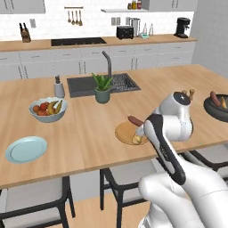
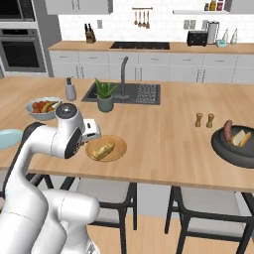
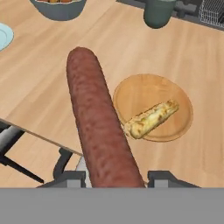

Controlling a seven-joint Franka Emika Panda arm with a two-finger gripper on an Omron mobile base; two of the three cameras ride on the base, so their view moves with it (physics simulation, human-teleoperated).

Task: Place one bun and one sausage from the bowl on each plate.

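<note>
My gripper point(image 3: 113, 177) is shut on a reddish-brown sausage point(image 3: 98, 127), which juts forward from between the fingers. It hangs well above the counter, at the near left side of the tan wooden plate point(image 3: 175, 98). One golden bun point(image 3: 151, 119) lies on that plate. From the base views the sausage point(image 1: 135, 120) pokes out over the plate's point(image 1: 124, 133) far edge, and the hand point(image 2: 92, 130) sits left of the plate point(image 2: 119, 145) and bun point(image 2: 103, 150). The dark bowl point(image 2: 223, 149) at the far right holds a sausage point(image 2: 227, 130) and buns point(image 2: 241, 138). The pale-blue plate point(image 1: 26, 149) lies bare at the left.
A fruit bowl point(image 1: 48, 109) stands left of centre, with a potted plant point(image 1: 102, 89) and a soap dispenser point(image 1: 59, 87) by the sink point(image 1: 82, 84). Two small shakers point(image 2: 204, 119) stand near the dark bowl. Chairs point(image 1: 40, 196) tuck under the counter's near edge.
</note>
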